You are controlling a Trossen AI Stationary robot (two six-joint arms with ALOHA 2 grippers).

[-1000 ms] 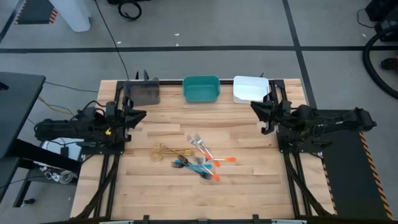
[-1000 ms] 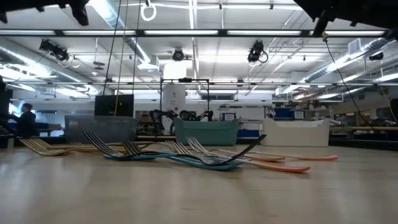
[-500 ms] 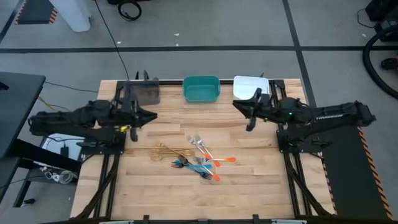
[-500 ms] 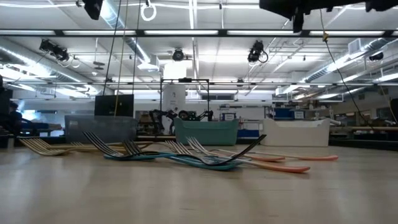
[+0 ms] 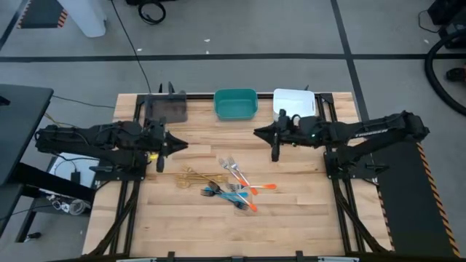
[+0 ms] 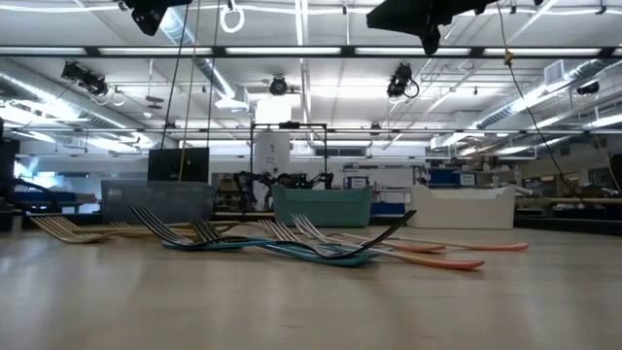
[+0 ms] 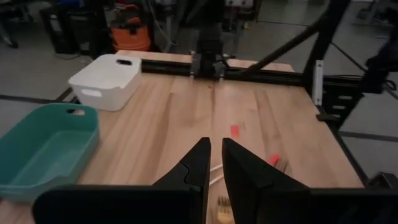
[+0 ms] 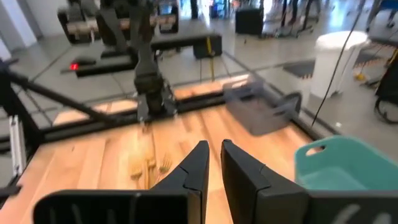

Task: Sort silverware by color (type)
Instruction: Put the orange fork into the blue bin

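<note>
The left end effector (image 5: 175,144) is hovering above the tabletop (image 5: 291,211), its two dark fingers (image 7: 198,163) standing nearly together with only a thin slit between them and nothing gripped. The silverware (image 5: 227,186) is lying in a loose heap on the wood, ahead of this end effector and off toward the tabletop's near edge, not touching it; the gold-coloured pieces (image 5: 195,177) are resting nearest to it, with the orange-handled pieces (image 5: 260,188) and the blue-handled forks (image 5: 218,192) crossing one another farther along. The right end effector (image 5: 261,134) is reaching in from the opposite side, also raised off the wood, its fingers (image 8: 194,167) likewise almost closed and empty; the heap is sitting just beyond and below it, apart from it. Behind both end effectors, along the far edge, a grey bin (image 5: 167,110), a teal bin (image 5: 236,103) and a white bin (image 5: 293,102) are standing in a row. In the low view the cutlery is lying flat on the wood, tines curling upward.
</note>
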